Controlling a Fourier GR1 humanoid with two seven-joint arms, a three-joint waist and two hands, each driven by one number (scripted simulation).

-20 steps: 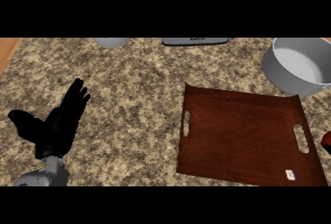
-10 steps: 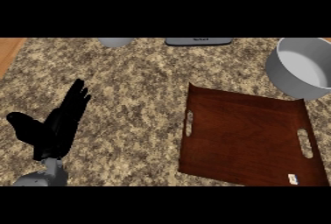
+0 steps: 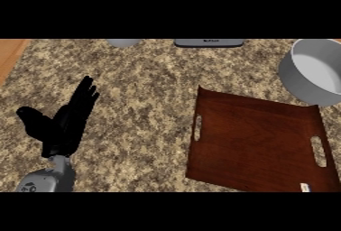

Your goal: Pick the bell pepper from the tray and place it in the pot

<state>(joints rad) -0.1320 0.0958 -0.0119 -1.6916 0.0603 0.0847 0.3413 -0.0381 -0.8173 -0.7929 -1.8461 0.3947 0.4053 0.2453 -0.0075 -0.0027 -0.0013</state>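
A dark brown wooden tray (image 3: 256,142) with two handle slots lies at the right of the speckled counter, and nothing rests on it. The grey pot (image 3: 318,71) stands beyond the tray at the upper right, its inside pale and bare as far as shows. No bell pepper appears in this view. My left hand (image 3: 65,125) is at the lower left, open, fingers straight and pointing away, thumb out to the left, well apart from the tray. My right hand does not show.
A grey rounded object (image 3: 124,42) and a dark flat appliance (image 3: 209,43) sit at the counter's far edge. A strip of wooden surface (image 3: 10,56) borders the counter at the upper left.
The view has shifted, so the tray and pot sit further right and lower in the picture. A reddish thing at the right edge one second ago is out of view. The left hand kept its pose.
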